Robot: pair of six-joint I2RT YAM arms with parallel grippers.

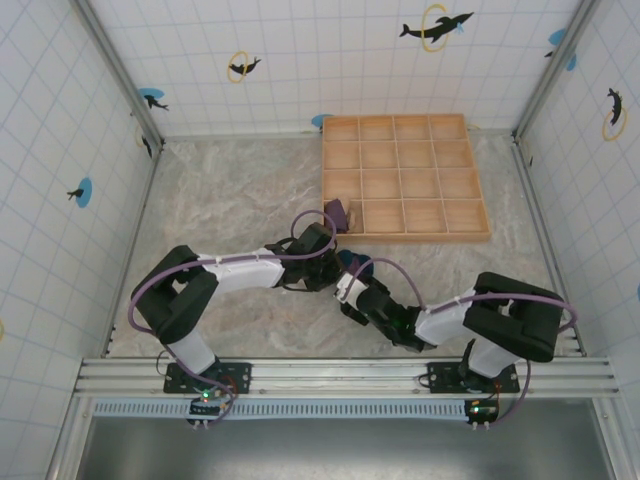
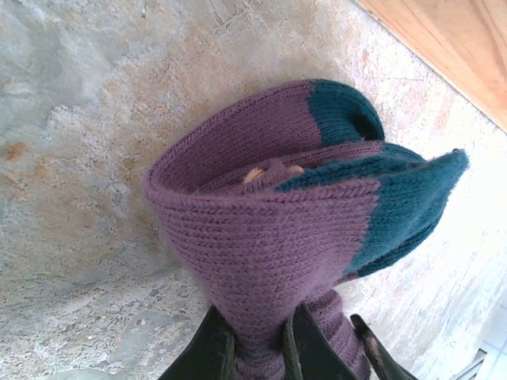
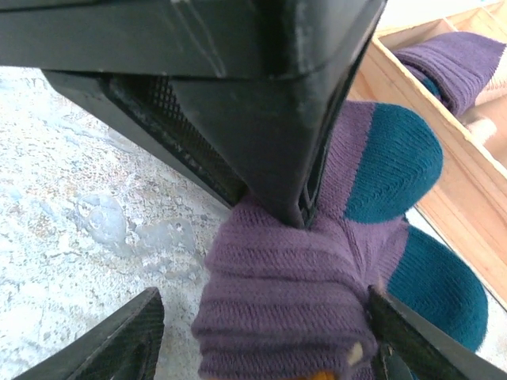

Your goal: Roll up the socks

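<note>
A bundle of purple socks (image 2: 269,229) with teal toes lies folded on the marbled table, its toes toward the wooden tray. My left gripper (image 2: 257,342) is shut, pinching the purple cuff end between its dark fingers (image 2: 207,352). In the right wrist view the same socks (image 3: 293,309) sit between the fingers of my right gripper (image 3: 265,328). It is open: the right finger (image 3: 404,340) touches the knit, while the left finger (image 3: 119,344) stands apart from it. In the top view both grippers meet mid-table, left gripper (image 1: 333,245) above right gripper (image 1: 352,283).
A wooden tray (image 1: 405,235) of square compartments lies just beyond the grippers at back right. Another purple sock (image 3: 459,59) rests in one of its near compartments. The left gripper's black body (image 3: 238,71) hangs close over the right wrist camera. Tiled walls enclose the table.
</note>
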